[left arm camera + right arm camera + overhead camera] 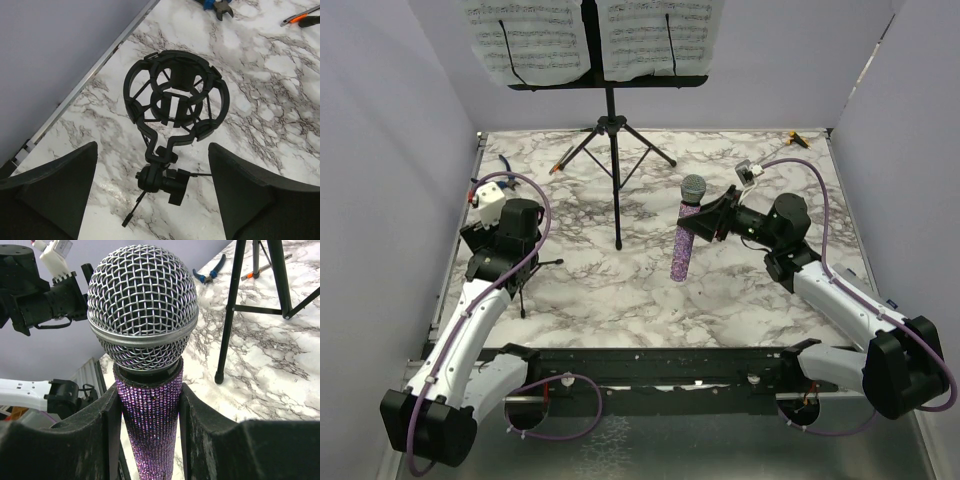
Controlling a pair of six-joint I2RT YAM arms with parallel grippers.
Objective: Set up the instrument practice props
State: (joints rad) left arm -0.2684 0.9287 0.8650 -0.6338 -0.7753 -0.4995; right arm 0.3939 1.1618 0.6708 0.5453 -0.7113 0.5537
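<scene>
Right of centre, right gripper clamps mic; left gripper hovers open over mic stand. Skewed insertion could topple it.

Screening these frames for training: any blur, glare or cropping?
Top external: even light, sharp, faint shadows; sheet music cropped at the top edge. Left wrist: mic stand crisp, fingers dark and featureless. Right wrist: microphone sharp, close, no glare on its grille.
</scene>
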